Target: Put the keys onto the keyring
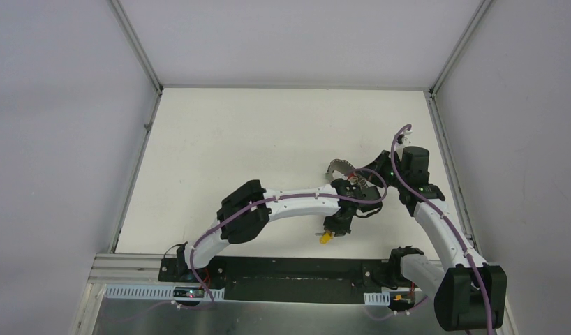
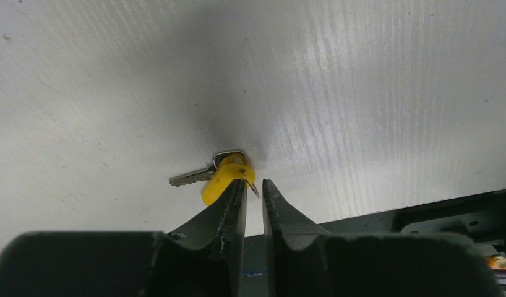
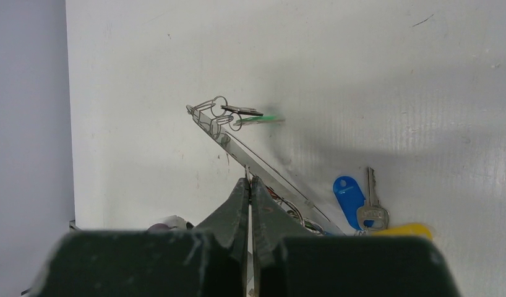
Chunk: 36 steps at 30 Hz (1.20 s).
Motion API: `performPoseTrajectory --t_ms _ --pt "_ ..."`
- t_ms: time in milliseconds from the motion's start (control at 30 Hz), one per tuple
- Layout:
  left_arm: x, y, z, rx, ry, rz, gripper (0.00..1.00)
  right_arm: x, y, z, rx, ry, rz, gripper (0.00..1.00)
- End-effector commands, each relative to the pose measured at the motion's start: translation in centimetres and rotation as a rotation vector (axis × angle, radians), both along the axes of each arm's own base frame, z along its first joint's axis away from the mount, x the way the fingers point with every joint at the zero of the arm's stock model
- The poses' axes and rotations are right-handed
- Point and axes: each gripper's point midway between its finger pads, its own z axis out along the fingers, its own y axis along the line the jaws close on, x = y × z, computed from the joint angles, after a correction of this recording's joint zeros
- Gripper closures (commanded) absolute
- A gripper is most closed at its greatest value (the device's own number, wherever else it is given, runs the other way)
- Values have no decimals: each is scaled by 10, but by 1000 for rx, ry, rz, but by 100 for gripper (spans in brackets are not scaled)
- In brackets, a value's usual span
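Observation:
My left gripper [image 1: 333, 229] [image 2: 253, 184] is nearly shut, closing on the thin wire loop of a yellow-headed key [image 1: 327, 239] [image 2: 222, 179]. The key's silver blade points left, above the white table near its front edge. My right gripper [image 1: 354, 184] [image 3: 249, 180] is shut on the thin grey keyring [image 1: 338, 167] [image 3: 229, 139] and holds it tilted on edge. A green-tagged key [image 3: 258, 117] and a dark key hang by small rings at the keyring's far end. A blue tag [image 3: 348, 197] and a silver key [image 3: 372, 210] are by its near end.
A yellow piece [image 3: 404, 230] shows at the lower right of the right wrist view. A black rail [image 1: 290, 269] [image 2: 424, 213] runs along the table's near edge. Grey walls with metal posts [image 1: 436, 91] close in the white table [image 1: 234, 139].

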Motion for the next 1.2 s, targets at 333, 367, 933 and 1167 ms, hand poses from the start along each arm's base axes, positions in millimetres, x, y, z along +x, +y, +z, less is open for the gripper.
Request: performPoseTrajectory --t_ms 333,367,933,1167 --pt "-1 -1 7 7 5 -13 96 -4 1 -5 -8 14 36 100" --pt "-1 0 7 9 5 -13 100 -4 2 -5 -8 14 37 100" --pt "41 76 90 -161 -159 36 100 -20 30 48 21 -122 327 100" --pt "68 142 148 -311 -281 84 100 -41 55 91 -6 -235 532 100"
